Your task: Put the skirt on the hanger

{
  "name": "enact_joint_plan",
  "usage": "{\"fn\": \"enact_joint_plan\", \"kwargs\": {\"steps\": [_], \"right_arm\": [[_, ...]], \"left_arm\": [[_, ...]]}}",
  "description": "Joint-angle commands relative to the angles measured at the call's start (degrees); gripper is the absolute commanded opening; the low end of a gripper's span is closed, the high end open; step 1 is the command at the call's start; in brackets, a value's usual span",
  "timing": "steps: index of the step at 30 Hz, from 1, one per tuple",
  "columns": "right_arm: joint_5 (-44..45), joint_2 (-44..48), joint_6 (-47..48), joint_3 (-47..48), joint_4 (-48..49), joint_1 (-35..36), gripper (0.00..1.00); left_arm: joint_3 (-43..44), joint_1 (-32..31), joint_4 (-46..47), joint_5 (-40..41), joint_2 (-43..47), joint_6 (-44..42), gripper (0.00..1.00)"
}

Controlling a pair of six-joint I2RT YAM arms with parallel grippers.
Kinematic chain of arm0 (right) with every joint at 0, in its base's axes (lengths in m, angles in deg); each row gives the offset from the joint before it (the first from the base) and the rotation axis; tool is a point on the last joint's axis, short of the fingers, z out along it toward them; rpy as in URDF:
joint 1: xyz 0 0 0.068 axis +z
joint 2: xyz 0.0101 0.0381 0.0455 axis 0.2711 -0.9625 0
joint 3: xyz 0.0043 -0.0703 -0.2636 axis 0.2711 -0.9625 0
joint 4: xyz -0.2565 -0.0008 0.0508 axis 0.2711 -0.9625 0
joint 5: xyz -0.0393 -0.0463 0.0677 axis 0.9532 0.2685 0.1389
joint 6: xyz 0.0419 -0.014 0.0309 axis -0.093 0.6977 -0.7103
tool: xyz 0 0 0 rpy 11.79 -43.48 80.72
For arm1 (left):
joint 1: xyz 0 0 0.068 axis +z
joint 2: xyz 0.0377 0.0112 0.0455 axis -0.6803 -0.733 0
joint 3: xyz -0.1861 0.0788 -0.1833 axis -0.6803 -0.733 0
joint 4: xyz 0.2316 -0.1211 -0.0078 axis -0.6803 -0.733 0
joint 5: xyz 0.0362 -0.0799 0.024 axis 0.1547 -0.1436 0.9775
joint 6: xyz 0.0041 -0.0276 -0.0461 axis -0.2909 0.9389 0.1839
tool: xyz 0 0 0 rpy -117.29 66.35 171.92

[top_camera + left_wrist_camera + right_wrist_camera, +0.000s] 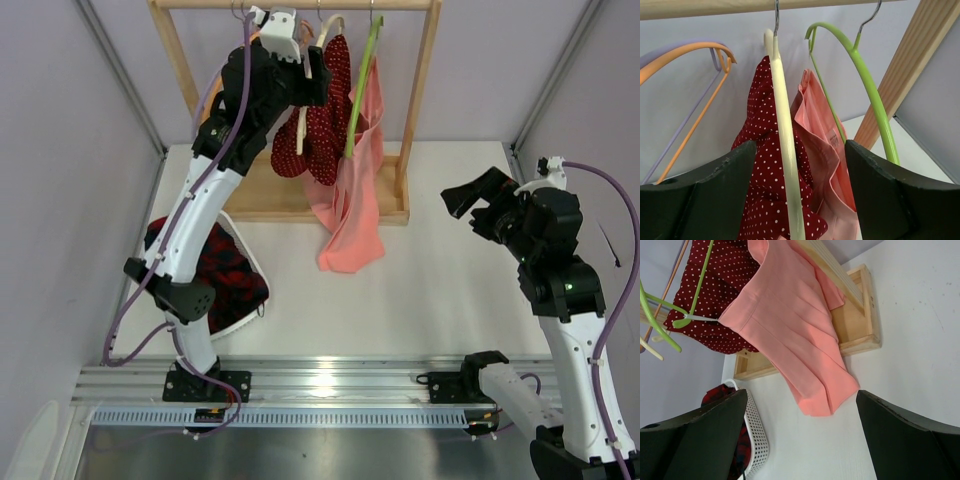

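Two end effectors are seen, both spread and holding nothing. Just ahead of the left end effector, the skirt is draped over the hanger, which is hooked on the rail. The right end effector is held above the bench, well apart from the skirt. The cloth is judged light, soft and limp, so it may slip off the smooth hanger; it is best pinched at a thick folded edge, close to the hanger.
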Motion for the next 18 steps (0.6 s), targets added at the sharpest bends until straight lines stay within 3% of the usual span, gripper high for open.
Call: {"fn": "enact_joint_plan", "kwargs": {"steps": [1,4,10,18], "right_arm": [[0.9,-0.1,1.2,1.6,-0.4,-0.3,0.99],[1.5,-0.2,1.7,1.8,-0.6,-0.4,0.99],[1.9,-1.0,2.2,2.3,-0.9,-0.4,0.99],[2.3,-1.3,2.3,2.2,-0.6,-0.3,0.99]], "left_arm": [[3.8,-0.2,1.0,1.8,-1.6,-0.5,0.77],[4.2,-0.2,1.5,1.8,-2.5,-0.6,0.67],[4.4,-0.2,2.5,1.3,-3.6,-1.6,0.63],[4.5,-0.2,4.0,-1.0,-4.1,-2.2,0.47]]}}
